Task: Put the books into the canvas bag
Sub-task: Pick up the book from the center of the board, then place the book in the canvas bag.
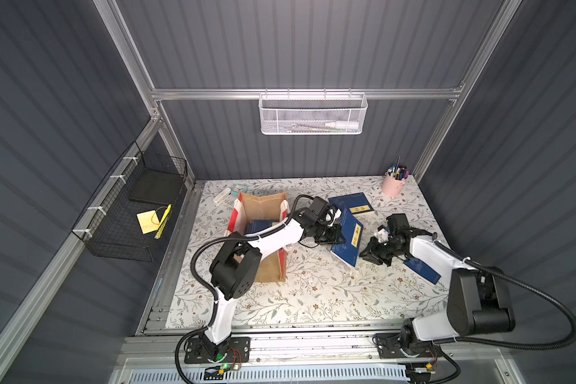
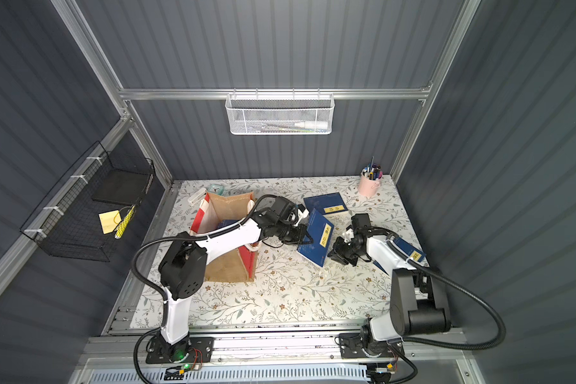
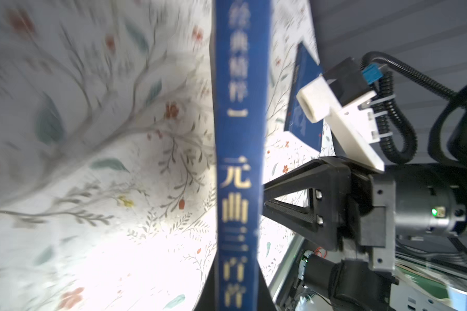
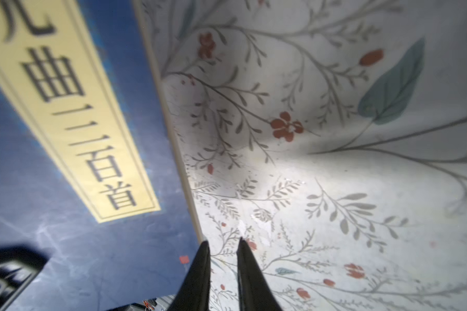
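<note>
- Nearest, behind the right hand (image 4: 223,240) and partly under its forearm, the near navy book (image 1: 421,269) lies flat on the floral surface (image 1: 313,292), not yet picked up.
- The right hand is narrow: its two fingertips stand a little apart with nothing between them, just beside the page edge of the tilted navy book (image 1: 348,251).
- The left hand (image 1: 338,238) is clamped on that book at its spine side. The left wrist view shows the spine running straight between the fingers. The book leans with its yellow label upward and its lower corner down by the surface; whether it touches there I cannot tell.
- Behind the left hand, beneath its forearm, the canvas bag (image 1: 263,202) stands open. The bagged navy book (image 1: 258,226) lies inside it; whether more lie under it is hidden.
- Beyond the left hand, the far navy book (image 1: 351,202) lies flat on the surface, well apart from the bag.
- As a judgement, the task is partway done: one book seen in the bag, one in grip and yet to be carried back over the bag's mouth, and two more to fetch.
</note>
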Controlling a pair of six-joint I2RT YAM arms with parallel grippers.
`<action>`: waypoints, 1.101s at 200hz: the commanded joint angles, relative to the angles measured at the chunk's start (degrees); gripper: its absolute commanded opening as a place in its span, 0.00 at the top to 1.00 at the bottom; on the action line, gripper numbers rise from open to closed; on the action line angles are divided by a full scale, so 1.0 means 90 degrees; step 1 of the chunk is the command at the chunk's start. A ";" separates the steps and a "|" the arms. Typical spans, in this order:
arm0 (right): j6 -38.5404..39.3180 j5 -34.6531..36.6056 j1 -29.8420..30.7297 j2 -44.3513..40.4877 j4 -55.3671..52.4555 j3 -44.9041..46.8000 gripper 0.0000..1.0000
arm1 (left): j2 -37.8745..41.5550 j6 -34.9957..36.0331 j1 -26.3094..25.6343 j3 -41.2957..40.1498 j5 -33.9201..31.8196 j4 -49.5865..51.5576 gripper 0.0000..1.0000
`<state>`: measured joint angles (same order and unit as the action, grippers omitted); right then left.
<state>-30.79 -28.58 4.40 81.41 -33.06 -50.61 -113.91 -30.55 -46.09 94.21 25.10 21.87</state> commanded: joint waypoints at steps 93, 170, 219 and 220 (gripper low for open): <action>-0.0419 0.1718 0.2702 0.0266 -0.0750 -0.3293 0.48 | 0.4021 0.3104 -0.0015 -0.0300 -0.6200 0.1573 1.00; -0.0278 0.1889 0.4644 0.3147 -0.1245 -0.6803 0.38 | 0.5548 0.3297 -0.0015 -0.0996 -0.7958 0.2492 1.00; -0.0224 0.2258 0.4843 0.3909 -0.1710 -0.7505 0.37 | 0.5901 0.3279 -0.0003 -0.0897 -0.7266 0.2662 1.00; -0.0223 0.2258 0.4843 0.3912 -0.1719 -0.7508 0.37 | 0.5890 0.3283 -0.0005 -0.0878 -0.7245 0.2670 1.00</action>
<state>-33.54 -10.79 48.03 115.02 -43.70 -115.66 -61.17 -1.87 -46.09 84.27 -42.11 45.39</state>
